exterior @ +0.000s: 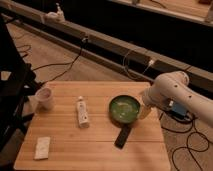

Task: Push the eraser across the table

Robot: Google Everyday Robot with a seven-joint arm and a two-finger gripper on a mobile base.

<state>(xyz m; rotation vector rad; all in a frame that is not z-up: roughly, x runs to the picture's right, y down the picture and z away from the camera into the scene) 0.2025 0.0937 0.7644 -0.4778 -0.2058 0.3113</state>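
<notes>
The eraser (pixel 122 136) is a small flat black block lying on the light wooden table (pixel 95 147), just in front of the green bowl (pixel 124 109) and near the table's front right. My white arm reaches in from the right. My gripper (pixel 145 111) hangs at the bowl's right rim, behind and to the right of the eraser and not touching it.
A white tube (pixel 82 112) lies left of the bowl. A pale cup (pixel 45 98) stands at the back left. A whitish pad (pixel 42 147) lies at the front left corner. Cables run over the floor behind the table, and a dark stand is at the left.
</notes>
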